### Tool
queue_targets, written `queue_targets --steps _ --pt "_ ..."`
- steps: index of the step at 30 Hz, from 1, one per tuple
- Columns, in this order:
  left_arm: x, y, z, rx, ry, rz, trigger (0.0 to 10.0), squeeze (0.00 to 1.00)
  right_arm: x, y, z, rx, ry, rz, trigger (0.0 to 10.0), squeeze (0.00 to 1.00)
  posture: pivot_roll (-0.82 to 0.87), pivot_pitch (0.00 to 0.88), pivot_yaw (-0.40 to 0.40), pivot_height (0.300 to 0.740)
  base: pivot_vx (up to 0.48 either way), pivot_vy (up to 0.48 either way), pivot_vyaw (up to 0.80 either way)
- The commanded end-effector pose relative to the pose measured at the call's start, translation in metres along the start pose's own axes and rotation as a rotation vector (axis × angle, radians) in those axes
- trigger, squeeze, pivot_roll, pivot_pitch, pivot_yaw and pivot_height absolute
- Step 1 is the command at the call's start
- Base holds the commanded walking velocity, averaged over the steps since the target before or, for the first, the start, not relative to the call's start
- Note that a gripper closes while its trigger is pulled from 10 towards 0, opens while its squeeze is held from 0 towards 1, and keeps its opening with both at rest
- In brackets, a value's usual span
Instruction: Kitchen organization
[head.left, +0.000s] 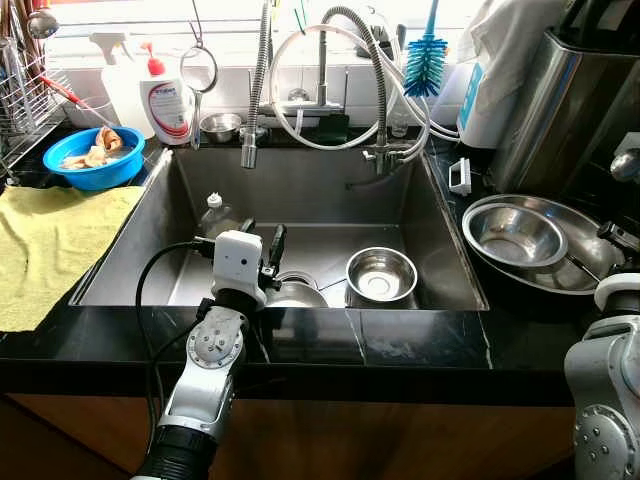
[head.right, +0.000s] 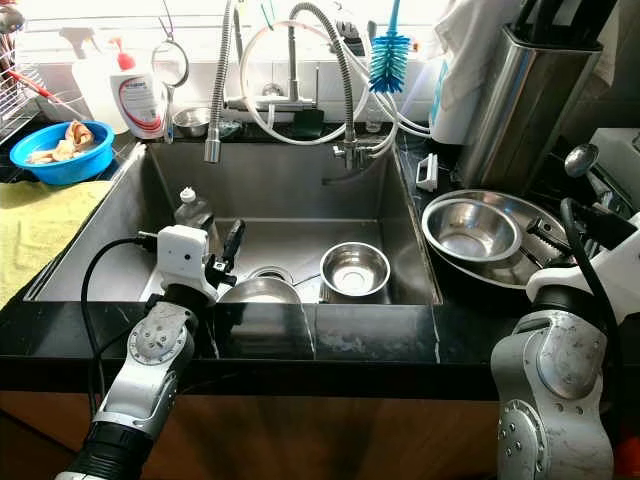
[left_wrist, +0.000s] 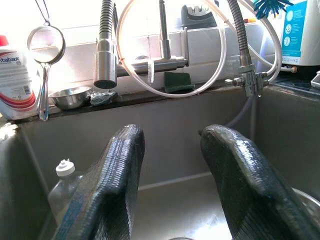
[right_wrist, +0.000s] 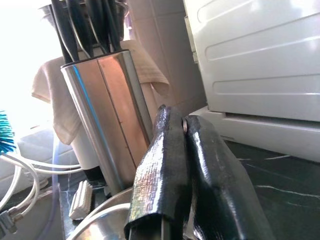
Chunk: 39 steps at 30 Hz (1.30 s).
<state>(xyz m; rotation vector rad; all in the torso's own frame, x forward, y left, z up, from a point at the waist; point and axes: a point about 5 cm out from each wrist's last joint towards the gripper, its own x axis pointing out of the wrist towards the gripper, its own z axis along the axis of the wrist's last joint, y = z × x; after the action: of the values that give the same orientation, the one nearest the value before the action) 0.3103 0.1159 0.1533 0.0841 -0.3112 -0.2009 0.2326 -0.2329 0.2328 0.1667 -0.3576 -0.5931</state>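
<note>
— Arms first: how do they sit?

— The left arm reaches over the front edge of the table into the sink (head.left: 300, 190), its left gripper (left_wrist: 172, 165) pointing at the back wall with the jaws released, a clear gap between the two fingers (left_wrist: 117, 170). The right arm stays low at the table's right front corner; its right gripper (right_wrist: 182, 150) has the jaws clenched, fingers pressed together with nothing between them.

— What does each camera add?

— The head views show a small steel bowl (head.left: 381, 274) on the sink floor, right of the drain, and an upturned bowl (head.right: 258, 292) just under the left gripper. The left wrist view shows a clear bottle (left_wrist: 65, 187) at the sink's left wall and a strainer (left_wrist: 46, 47) hanging by the back edge. The right wrist view shows the knife block (right_wrist: 107, 110) standing close behind nested steel bowls (head.left: 525, 240) at the table's right edge.

— Room to move?

— The sink's rear half lies open. A yellow cloth (head.left: 50, 245) covers the table's left edge, with a blue bowl (head.left: 95, 160) behind it.
</note>
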Motion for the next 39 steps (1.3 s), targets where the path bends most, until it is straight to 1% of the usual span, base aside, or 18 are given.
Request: queue_targets --steps 1,4,6,7,9,12,13,14,16,17,19,26,28,29,31,33,36,39 --pt "0.0 0.001 0.001 0.013 0.005 0.005 10.0 0.0 0.0 0.007 0.008 0.007 -0.034 0.045 10.0 0.0 -0.17 0.0 -0.002 0.74 0.0 0.0 0.0" --pt "0.0 0.001 0.001 0.012 0.005 0.006 10.0 0.0 0.0 0.011 0.007 0.009 -0.02 0.084 10.0 0.0 -0.17 0.0 -0.002 0.74 0.0 0.0 0.0" --pt "0.0 0.001 0.0 0.013 0.006 0.006 10.0 0.0 0.0 0.024 0.005 0.004 0.021 0.203 10.0 0.0 -0.18 0.0 0.0 0.74 0.0 0.0 0.0" --pt "0.001 0.001 0.0 0.015 0.008 0.005 10.0 0.0 0.0 0.033 0.0 -0.028 0.058 0.273 10.0 0.0 -0.18 0.0 0.001 0.74 0.0 0.0 0.0" --pt "0.001 0.001 -0.001 0.016 0.01 0.005 10.0 0.0 -0.001 0.041 -0.003 -0.032 0.082 0.345 10.0 0.0 -0.18 0.0 0.001 0.74 0.0 0.0 0.0" --pt "0.001 0.001 -0.002 0.016 0.011 0.006 10.0 0.0 -0.002 0.047 -0.008 -0.05 0.112 0.388 10.0 0.0 -0.18 0.0 0.002 0.74 0.0 0.0 0.0" --pt "0.002 0.002 -0.002 0.02 0.012 0.008 10.0 0.0 -0.004 0.063 -0.02 -0.087 0.184 0.521 10.0 0.0 -0.17 0.0 0.003 0.74 0.0 0.0 0.0" --pt "0.002 0.002 -0.002 0.02 0.012 0.008 10.0 0.0 -0.004 0.063 -0.02 -0.087 0.184 0.521 10.0 0.0 -0.17 0.0 0.003 0.74 0.0 0.0 0.0" --pt "0.004 0.004 -0.001 0.024 0.009 0.012 10.0 0.0 -0.007 0.08 -0.027 -0.09 0.232 0.662 10.0 0.0 -0.17 0.0 0.003 0.74 0.0 0.0 0.0" --pt "0.004 0.004 -0.001 0.024 0.009 0.012 10.0 0.0 -0.007 0.08 -0.027 -0.09 0.232 0.662 10.0 0.0 -0.17 0.0 0.003 0.74 0.0 0.0 0.0" --pt "0.005 0.006 -0.001 0.03 0.005 0.02 10.0 0.0 -0.006 0.091 -0.038 -0.06 0.308 0.767 10.0 0.0 -0.16 0.0 -0.002 0.74 0.0 0.0 0.0" --pt "0.005 0.011 0.0 0.041 -0.003 0.039 10.0 0.0 0.003 0.103 -0.053 -0.043 0.376 0.935 10.0 0.0 -0.14 0.0 -0.01 0.74 0.0 0.0 0.0" --pt "0.005 0.011 0.0 0.042 -0.003 0.039 10.0 0.0 0.004 0.103 -0.054 -0.045 0.376 0.939 10.0 0.0 -0.14 0.0 -0.01 0.74 0.0 0.0 0.0" --pt "0.005 0.012 0.0 0.044 -0.002 0.04 10.0 0.0 0.005 0.102 -0.057 -0.028 0.403 0.947 10.0 0.0 -0.14 0.0 -0.01 0.74 0.0 0.0 0.0" --pt "0.005 0.012 -0.001 0.049 -0.001 0.04 10.0 0.0 0.011 0.097 -0.07 -0.055 0.445 0.945 10.0 0.0 -0.14 0.0 -0.01 0.74 0.0 0.0 0.0" --pt "0.004 0.012 -0.001 0.053 0.0 0.038 10.0 0.0 0.016 0.094 -0.077 -0.043 0.433 0.934 10.0 0.0 -0.13 0.0 -0.01 0.74 0.0 0.0 0.0" --pt "0.006 0.011 -0.001 0.055 -0.002 0.035 10.0 0.0 0.014 0.095 -0.083 -0.029 0.448 0.986 10.0 0.0 -0.12 0.0 -0.014 0.74 0.0 0.0 0.0" --pt "0.006 0.011 -0.001 0.054 -0.003 0.035 10.0 0.0 0.015 0.092 -0.091 -0.047 0.472 0.951 10.0 0.0 -0.12 0.0 -0.014 0.74 0.0 0.0 0.0"
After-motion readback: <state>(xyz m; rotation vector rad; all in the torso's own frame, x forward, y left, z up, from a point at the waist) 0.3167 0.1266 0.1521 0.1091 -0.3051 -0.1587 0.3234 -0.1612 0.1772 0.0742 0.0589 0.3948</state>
